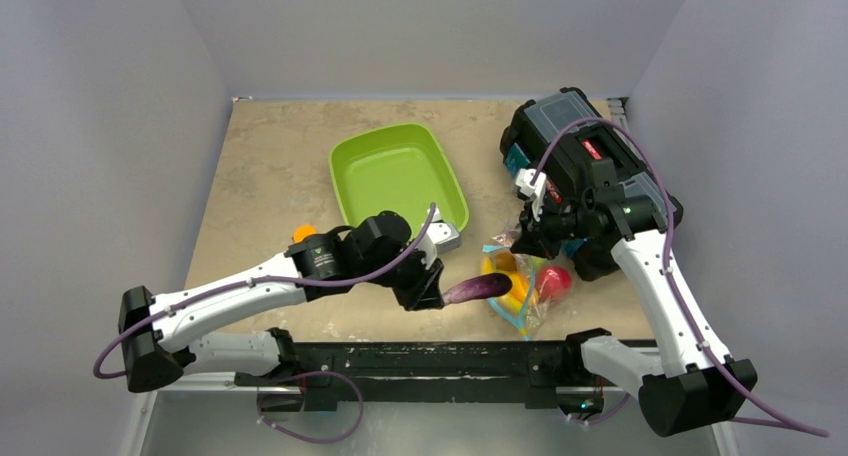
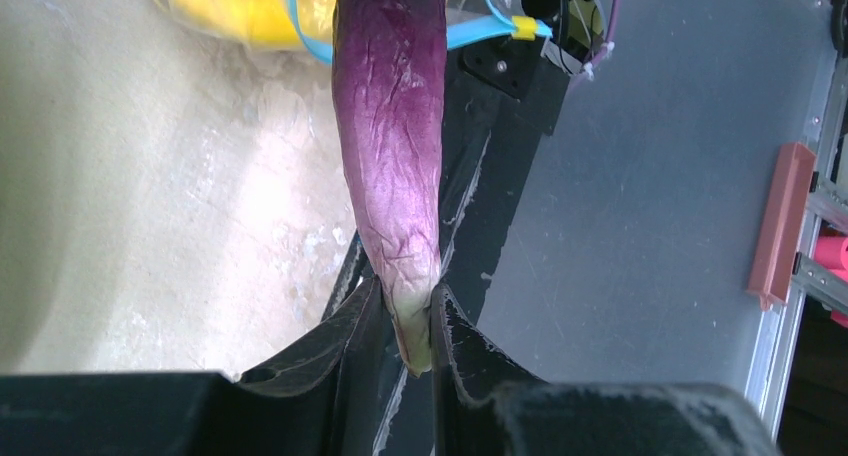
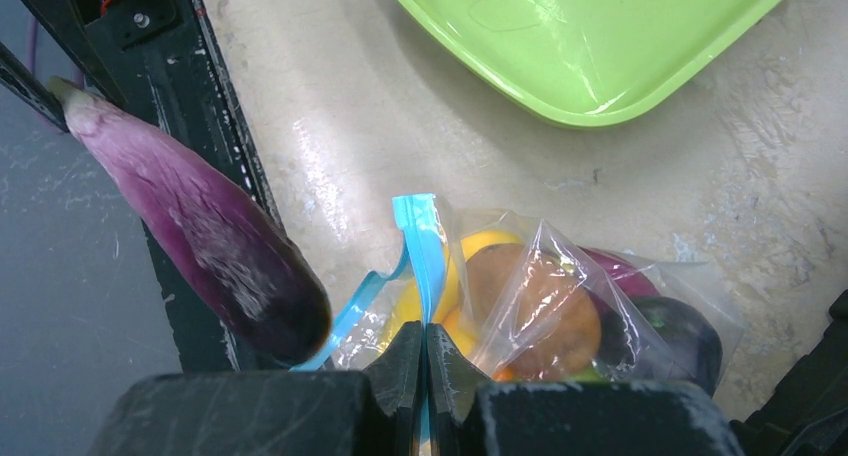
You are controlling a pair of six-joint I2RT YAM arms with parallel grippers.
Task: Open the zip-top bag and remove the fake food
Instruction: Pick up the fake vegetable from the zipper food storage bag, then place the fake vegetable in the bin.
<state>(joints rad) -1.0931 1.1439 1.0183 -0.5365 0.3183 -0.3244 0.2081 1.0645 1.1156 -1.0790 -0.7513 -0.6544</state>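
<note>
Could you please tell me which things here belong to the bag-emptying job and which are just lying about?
Job:
bag, pinched at its blue strip by the right end effector
eggplant, in the left end effector
fake food inside the bag
green tray

Lying about:
black case
small orange item

I count one green tray (image 1: pixel 395 171), mid-table (image 1: pixel 270 166). One zip-top bag (image 3: pixel 420 241), near right edge. One eggplant (image 1: pixel 478 289) outside it. Inside, fake food (image 3: pixel 545 311): at least four pieces, exact number unclear. One black case (image 1: pixel 560 126), far right corner.
</note>
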